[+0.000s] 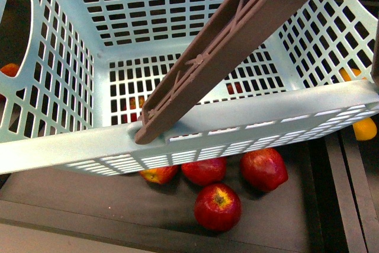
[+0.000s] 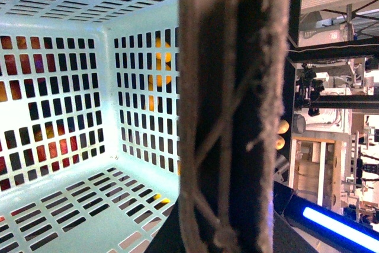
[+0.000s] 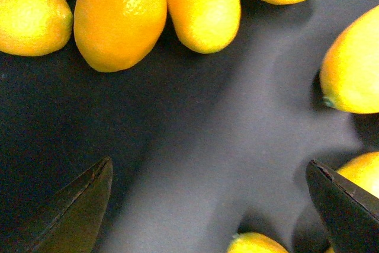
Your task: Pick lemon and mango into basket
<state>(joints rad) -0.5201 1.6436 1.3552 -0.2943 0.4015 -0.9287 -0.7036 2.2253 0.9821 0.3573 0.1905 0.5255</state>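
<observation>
The light-teal basket (image 1: 249, 125) hangs tilted close to the front camera, with nothing inside it. One brown bar (image 1: 225, 51) crosses it. In the left wrist view that bar (image 2: 231, 87) fills the middle, my left gripper (image 2: 231, 232) is shut on it, and the basket's lattice wall (image 2: 59, 87) lies beyond. My right gripper (image 3: 208, 164) stands open over a dark mat. Several yellow-orange fruits ring it: a lemon (image 3: 32, 16), a bigger orange oval (image 3: 121, 19), another oval (image 3: 204, 7). Nothing lies between the fingers. I cannot make out the mango for certain.
Three red apples (image 1: 217, 207) (image 1: 263, 169) (image 1: 204, 170) and a reddish-yellow fruit (image 1: 159, 174) lie on the dark tray under the basket. A yellow fruit (image 1: 365, 128) shows past the basket's right corner. An orange fruit (image 1: 9, 69) shows through the left wall slot.
</observation>
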